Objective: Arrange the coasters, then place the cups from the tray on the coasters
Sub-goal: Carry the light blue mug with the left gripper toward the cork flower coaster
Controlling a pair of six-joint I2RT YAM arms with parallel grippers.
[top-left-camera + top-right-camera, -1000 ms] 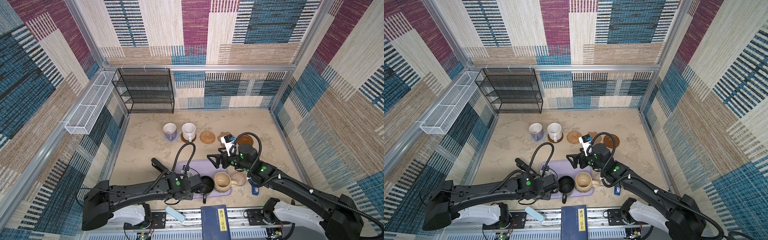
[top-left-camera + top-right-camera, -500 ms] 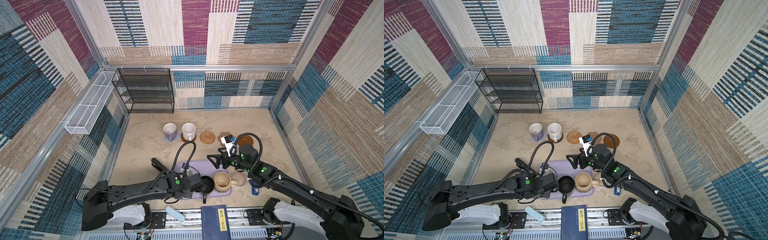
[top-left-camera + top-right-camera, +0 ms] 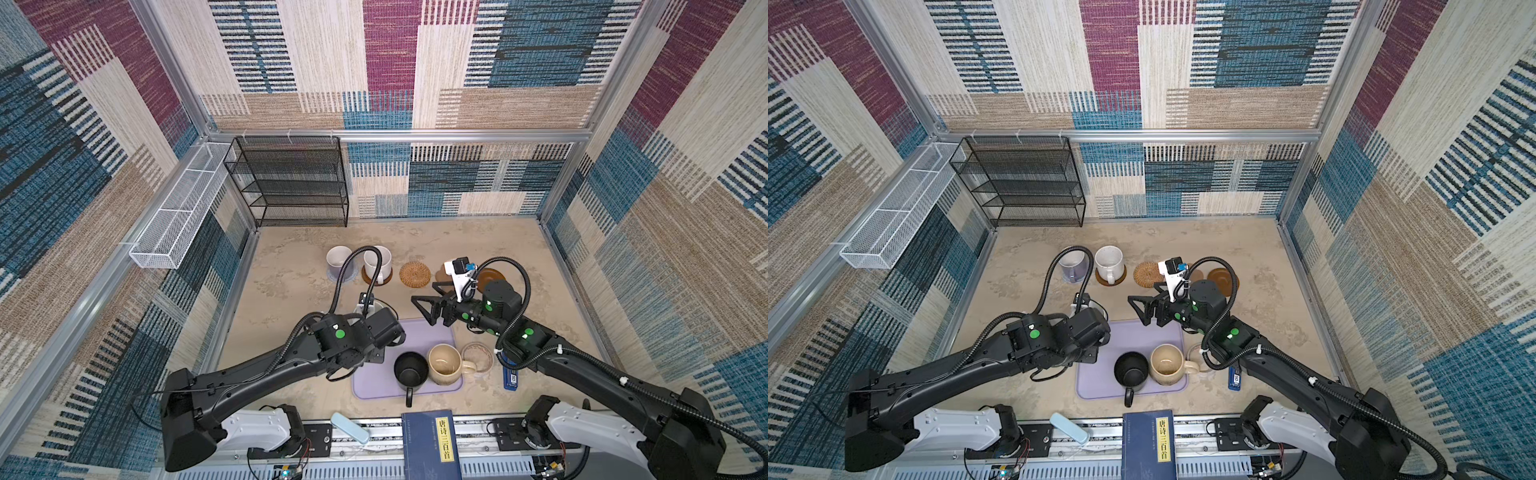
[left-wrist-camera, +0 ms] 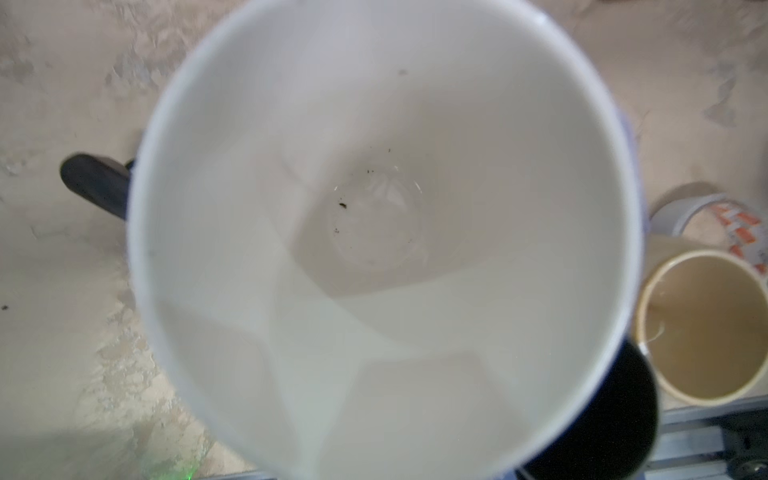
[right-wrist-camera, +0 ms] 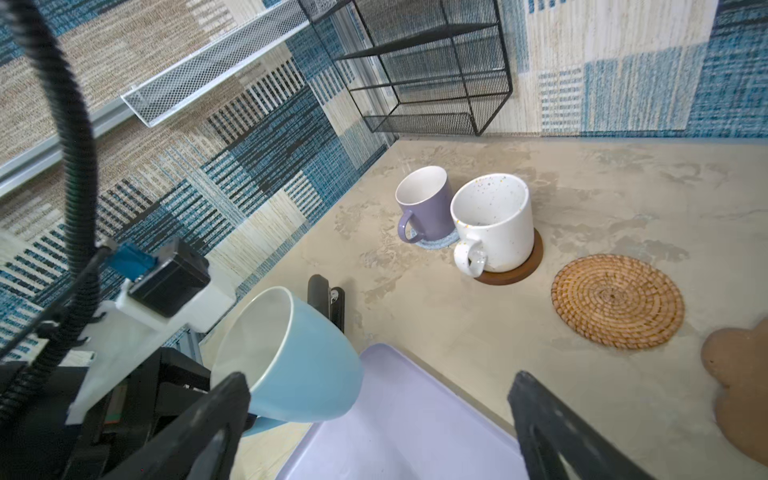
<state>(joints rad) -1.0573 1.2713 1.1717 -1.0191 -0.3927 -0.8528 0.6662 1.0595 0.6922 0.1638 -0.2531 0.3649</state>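
Left pincer [image 5: 305, 305] has clamped — light blue mug [image 5: 291, 357] lifted.

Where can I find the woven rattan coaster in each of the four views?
In a top view: rattan coaster, far row, near centre.
In a top view: rattan coaster, same place.
Left wrist: not in it.
Right wrist: rattan coaster beyond the tray.
Shared landmark: the speckled white mug beside it.

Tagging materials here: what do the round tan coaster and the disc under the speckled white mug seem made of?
Tan coaster: likely woven rattan or straw, matte; coiled spiral strands show. Dark disc: probably wood, smooth brown finish; grain too small to confirm.
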